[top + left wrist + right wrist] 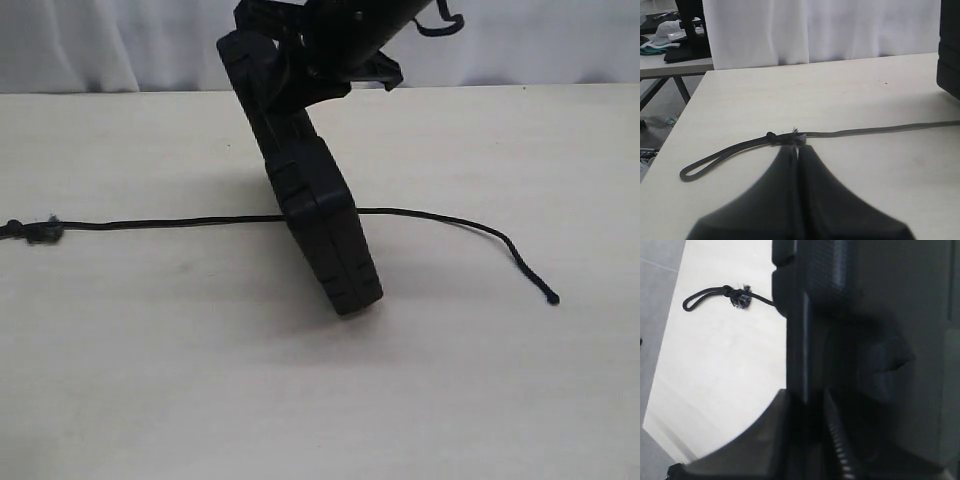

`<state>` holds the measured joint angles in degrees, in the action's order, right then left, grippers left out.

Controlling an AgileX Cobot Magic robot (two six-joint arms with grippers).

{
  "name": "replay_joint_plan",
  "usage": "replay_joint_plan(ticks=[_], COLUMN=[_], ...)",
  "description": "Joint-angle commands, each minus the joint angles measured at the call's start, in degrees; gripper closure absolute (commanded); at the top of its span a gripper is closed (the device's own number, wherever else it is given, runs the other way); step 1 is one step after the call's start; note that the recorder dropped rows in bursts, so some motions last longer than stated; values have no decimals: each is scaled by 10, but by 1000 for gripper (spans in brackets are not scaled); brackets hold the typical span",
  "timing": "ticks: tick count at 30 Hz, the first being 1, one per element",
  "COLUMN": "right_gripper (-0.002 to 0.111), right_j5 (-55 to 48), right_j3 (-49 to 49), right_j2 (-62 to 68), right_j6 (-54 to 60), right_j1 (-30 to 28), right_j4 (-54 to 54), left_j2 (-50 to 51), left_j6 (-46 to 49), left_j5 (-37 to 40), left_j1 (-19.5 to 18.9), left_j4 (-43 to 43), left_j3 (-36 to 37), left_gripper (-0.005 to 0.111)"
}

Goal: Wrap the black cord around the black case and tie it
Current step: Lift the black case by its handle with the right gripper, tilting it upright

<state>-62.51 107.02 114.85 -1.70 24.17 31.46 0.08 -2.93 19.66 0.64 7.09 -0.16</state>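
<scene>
Two tools are starting the wrap: my right tool [806, 392] is clamping the black case [320, 225] on edge at the middle of the black cord [180, 222]; my left tool [797, 147], pressed together, probably needs opening to grab that cord.

White curtain [840, 30] behind pale wooden table [840, 90], grey floor [655, 290]

- Our left gripper [798, 150] has its jaws pressed together, the two fingers [772, 195] touching along their whole length.
- Our right gripper [807, 397] is clamped on a narrow part of the black case [325, 225].
- Our right arm [350, 30] comes down from the exterior view's top edge.
</scene>
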Motion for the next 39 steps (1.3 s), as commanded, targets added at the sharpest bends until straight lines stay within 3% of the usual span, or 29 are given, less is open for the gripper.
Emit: replay_joint_plan(ticks=[1,10,21,29,39], right_gripper=[104,104,104,80,80], right_j5=[18,46,42,36,8], right_j3=[-40,-80,-80,-80,-80], right_j2=[-16,-16,-16,-16,-16], right_j6=[24,33,4,8,-38], right_j1=[-17,-35,-35,-35,-33], right_j4=[37,25,-142,-178,-241], left_j2=[-1,-1,-1,-1,-1], left_j6=[-1,-1,-1,-1,-1], left_j5=[-7,-7,-7,-7,-7], left_j1=[-3,-3,-3,-3,-3], left_j4=[-1,-1,-1,-1,-1], left_j3=[2,2,2,2,2], left_gripper=[107,107,107,107,107])
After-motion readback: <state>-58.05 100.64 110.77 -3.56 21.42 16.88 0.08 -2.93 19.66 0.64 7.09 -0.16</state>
